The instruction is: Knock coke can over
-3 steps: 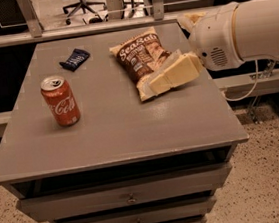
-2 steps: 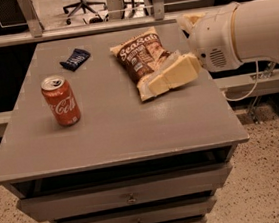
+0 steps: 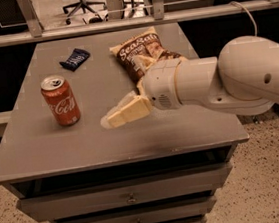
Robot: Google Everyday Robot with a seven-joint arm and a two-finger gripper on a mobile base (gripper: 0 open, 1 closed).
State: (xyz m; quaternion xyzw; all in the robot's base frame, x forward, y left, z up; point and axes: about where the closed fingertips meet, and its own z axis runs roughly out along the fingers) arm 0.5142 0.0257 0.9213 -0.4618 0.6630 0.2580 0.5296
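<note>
The coke can (image 3: 61,100) is red with white script and a silver top. It stands upright on the left part of the grey table top (image 3: 48,149). My gripper (image 3: 122,113) hangs low over the middle of the table, pointing left toward the can. It sits to the can's right with a gap of bare table between them, not touching it. The white arm (image 3: 216,82) reaches in from the right and covers part of the chip bag.
A tan-and-brown chip bag (image 3: 140,50) lies at the back middle, partly behind the arm. A small dark blue packet (image 3: 74,59) lies at the back left. Drawers (image 3: 131,197) sit under the table. A rail (image 3: 119,22) runs behind.
The arm has swung left and forward, from beside the chip bag to the table's middle, much closer to the can. The can, bag and packet have not moved.
</note>
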